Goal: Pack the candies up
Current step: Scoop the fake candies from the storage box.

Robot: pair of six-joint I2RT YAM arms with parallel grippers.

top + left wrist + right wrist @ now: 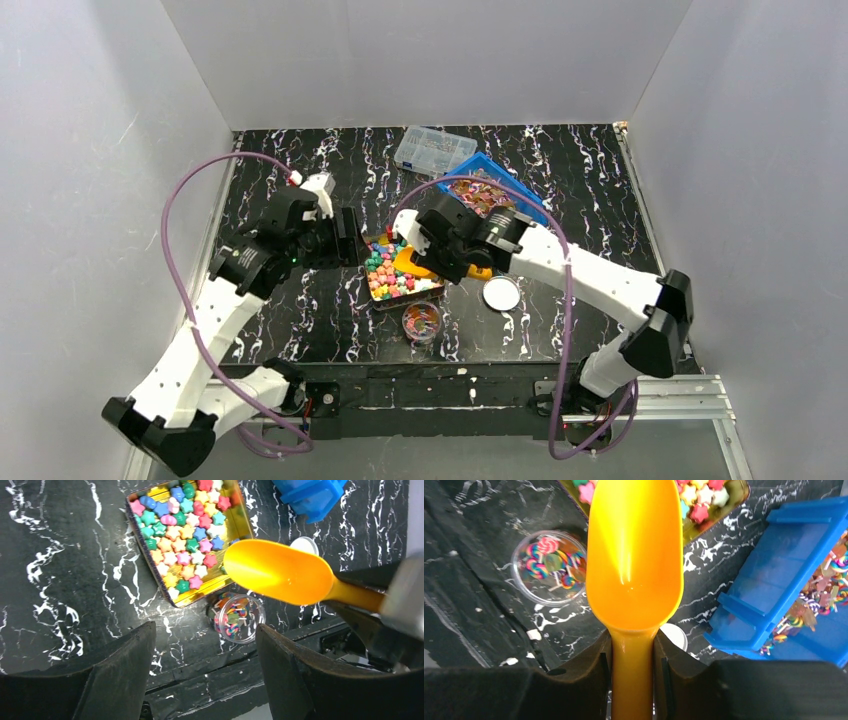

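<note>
While scoop [634,555] sits empty, step: loading star candies [185,545]
Right gripper [632,655]: clamped on scoop handle
Left gripper [205,650]: wide, empty
Next: dip into tin [205,588]

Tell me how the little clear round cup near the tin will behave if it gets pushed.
The clear cup looks thin-walled, so probably light and likely to slide on the glossy tabletop. It is low and wide, so tipping seems unlikely. With no lid on, its lollipop candies could spill if jolted.
</note>
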